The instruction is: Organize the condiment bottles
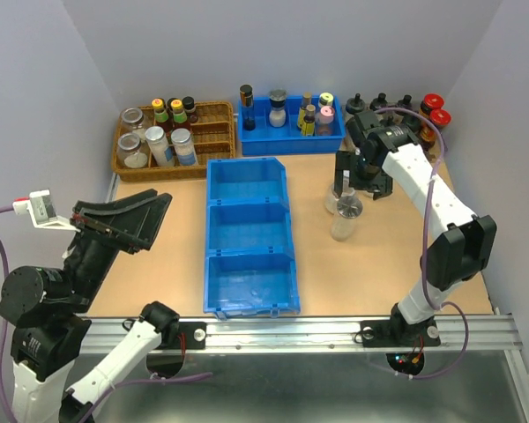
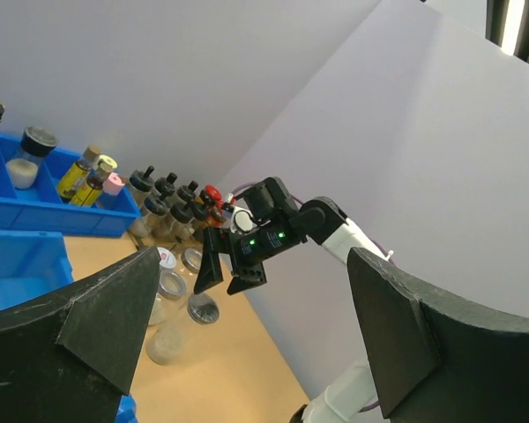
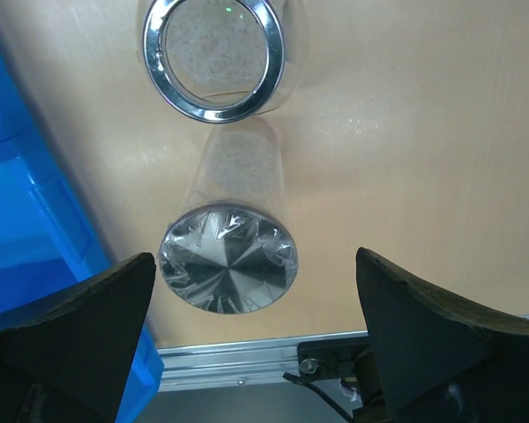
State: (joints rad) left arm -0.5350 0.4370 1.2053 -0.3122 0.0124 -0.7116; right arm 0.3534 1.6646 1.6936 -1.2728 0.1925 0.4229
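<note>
Jaws of the left gripper (image 1: 128, 220) are spread wide and empty, left of the blue bin (image 1: 247, 236). Right of it, the open right gripper (image 3: 256, 339) is held above the silver-lidded jar (image 3: 227, 257); neighbouring jars (image 1: 334, 198) could be toppled by an off-centre descent.

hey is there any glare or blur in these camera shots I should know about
Right wrist: the silver-lidded jar throws starburst glare, and the dark jaws at the bottom corners are soft. Left wrist: its own jaws loom blurred in the foreground, with a bright strip at the top right. Top external: evenly lit and sharp, shadows soft.
</note>
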